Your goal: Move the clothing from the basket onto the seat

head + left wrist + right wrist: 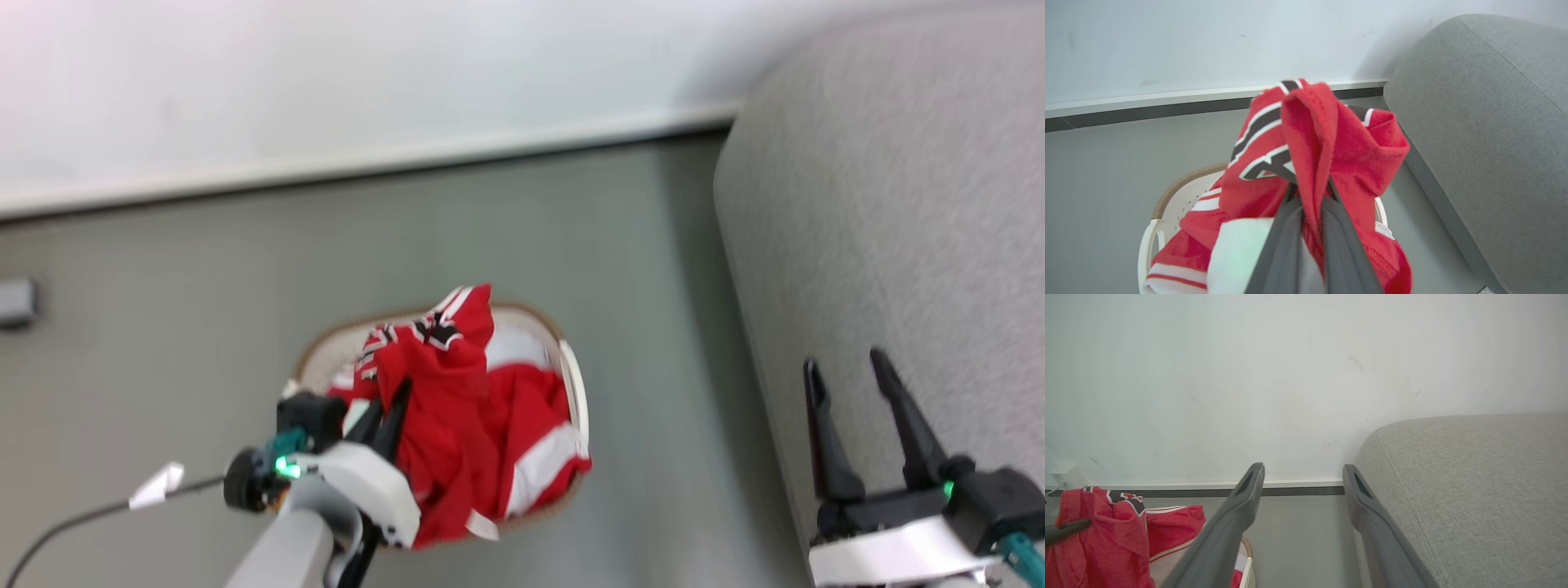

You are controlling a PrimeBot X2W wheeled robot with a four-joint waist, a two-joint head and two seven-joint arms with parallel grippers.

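Red clothing [457, 408] with white stripes and black-and-white lettering is bunched up above the oval basket [343, 335] on the floor. Part of it still drapes over the basket's right rim. My left gripper [390, 402] is shut on a raised fold of the clothing [1355, 147], with the cloth pinched between the dark fingers [1286, 228] of the left gripper [1310, 192]. The grey seat [898, 204] lies to the right of the basket [1175, 196]. Over the seat's edge my right gripper [845, 359] stands open with nothing between its fingers, as the right wrist view [1302, 469] confirms.
A white wall with a pale baseboard [367, 163] runs behind the basket. Grey floor [653, 286] separates basket and seat [1474, 477]. A small grey box [16, 302] sits low at the far left. A cable with a white tag [159, 483] trails from my left wrist.
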